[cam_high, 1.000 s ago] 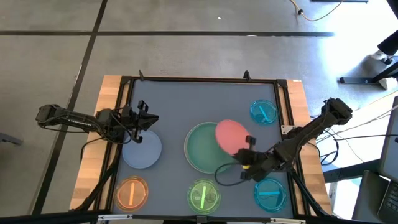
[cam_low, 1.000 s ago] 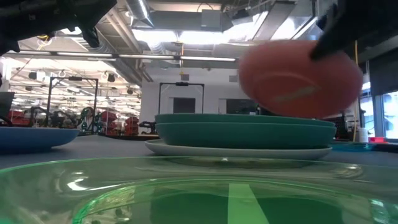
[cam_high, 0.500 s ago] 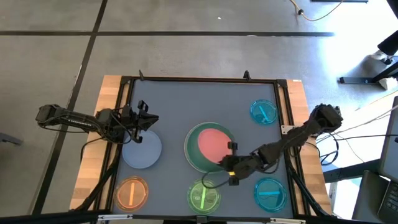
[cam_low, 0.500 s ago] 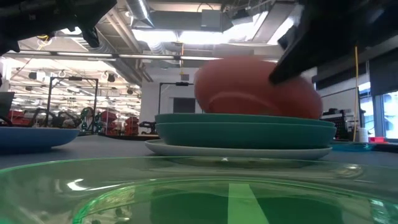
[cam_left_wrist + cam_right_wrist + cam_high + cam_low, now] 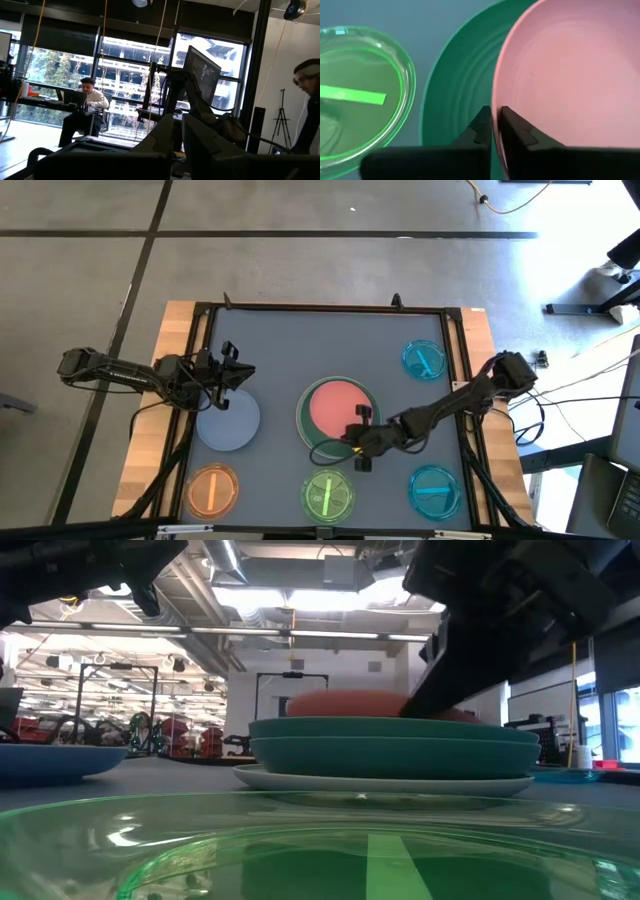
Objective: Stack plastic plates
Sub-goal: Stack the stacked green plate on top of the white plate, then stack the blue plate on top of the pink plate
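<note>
The salmon-pink plate (image 5: 333, 407) lies in the top green plate (image 5: 312, 435) of a stack. In the low view this stack shows two green plates (image 5: 395, 748) on a cream-white plate (image 5: 385, 782), with the pink plate (image 5: 345, 705) on top. My right gripper (image 5: 358, 436) is at the stack's near-right side, shut on the pink plate. My left gripper (image 5: 236, 373) hovers shut over the far edge of the blue-grey plate (image 5: 227, 423), which lies flat on the table. My right gripper pinches the pink plate's rim (image 5: 496, 116) at its near-right side, one finger (image 5: 482, 128) outside and under the rim, the other finger (image 5: 514, 131) inside. The fingers come from the table's right, slanting down. The plate sits almost level in the top green plate.
Small translucent plates lie flat around the stack: orange (image 5: 212, 490) near left, bright green (image 5: 328, 495) just near the stack, one cyan (image 5: 434, 490) near right, another cyan (image 5: 424, 360) far right. The left wrist view shows people in the room beyond the table.
My right gripper has moved toward the table's left and down, carrying the pink plate from a tilted, lifted position at the stack's right edge to the middle of the top green plate, where it has levelled out.
</note>
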Motion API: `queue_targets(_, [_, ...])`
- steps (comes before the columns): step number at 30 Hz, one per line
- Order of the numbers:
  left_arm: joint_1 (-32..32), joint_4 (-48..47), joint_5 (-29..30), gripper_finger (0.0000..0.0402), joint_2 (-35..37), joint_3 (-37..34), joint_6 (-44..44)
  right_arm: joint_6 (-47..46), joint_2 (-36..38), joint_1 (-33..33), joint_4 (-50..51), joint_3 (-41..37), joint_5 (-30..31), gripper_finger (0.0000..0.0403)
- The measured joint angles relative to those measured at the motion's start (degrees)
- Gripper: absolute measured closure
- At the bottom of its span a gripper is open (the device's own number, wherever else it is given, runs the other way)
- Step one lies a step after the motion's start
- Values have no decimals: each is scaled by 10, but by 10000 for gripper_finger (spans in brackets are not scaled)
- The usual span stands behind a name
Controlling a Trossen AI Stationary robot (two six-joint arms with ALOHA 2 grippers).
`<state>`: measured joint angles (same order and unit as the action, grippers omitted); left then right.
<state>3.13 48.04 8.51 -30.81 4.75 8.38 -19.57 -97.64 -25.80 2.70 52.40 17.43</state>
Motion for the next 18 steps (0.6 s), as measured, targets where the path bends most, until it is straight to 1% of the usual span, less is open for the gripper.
queue_targets(6, [0, -1, 0, 370, -2, 0, -4, -1, -5, 0, -1, 1, 0, 303])
queue_targets(9, [0, 0, -6, 370, -8, 0, -25, 10, -5, 0, -7, 7, 14, 278])
queue_targets(13, [2, -9, -25, 370, -33, 16, -27, 57, -5, -10, -66, 9, 40, 264])
queue_targets(16, [16, -77, -22, 370, -65, 53, -37, 89, -5, -16, -111, 9, 60, 263])
queue_targets(18, [27, -133, -15, 370, -91, 84, -44, 105, -5, -16, -131, 9, 64, 263])
